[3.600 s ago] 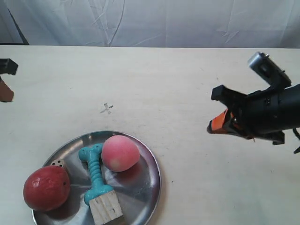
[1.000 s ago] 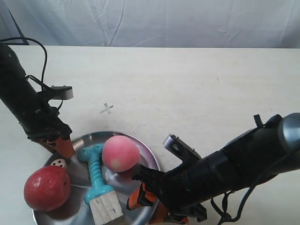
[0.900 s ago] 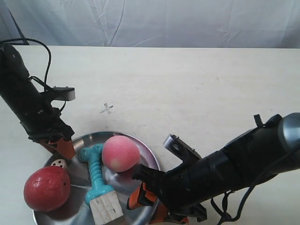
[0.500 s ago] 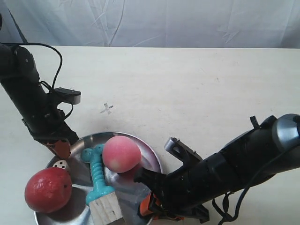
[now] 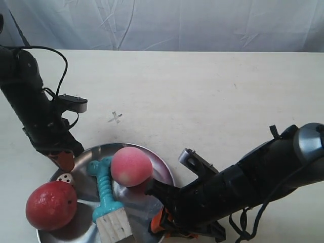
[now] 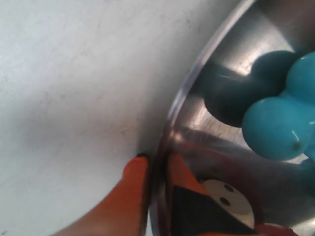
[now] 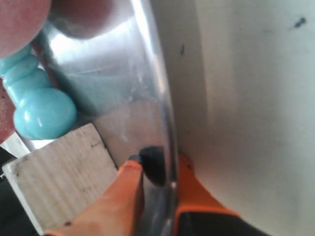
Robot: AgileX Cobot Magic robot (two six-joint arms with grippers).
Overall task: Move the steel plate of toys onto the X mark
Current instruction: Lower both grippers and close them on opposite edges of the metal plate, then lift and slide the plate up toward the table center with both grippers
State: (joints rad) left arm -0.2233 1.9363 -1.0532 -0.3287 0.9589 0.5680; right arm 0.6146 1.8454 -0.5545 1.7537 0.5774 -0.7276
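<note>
Gleaming silver, the round, shallow steel plate (image 5: 161,169) holds five toys (image 5: 130,165).

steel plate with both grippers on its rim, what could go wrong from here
1. The left gripper and right gripper pinch only the thin, shiny rim of the steel plate, so it could slip.
2. The peach and red ball lie loose, the ball right at the rim; a tilt could roll them off.
3. If the arms move unevenly, the plate could twist free.
</note>
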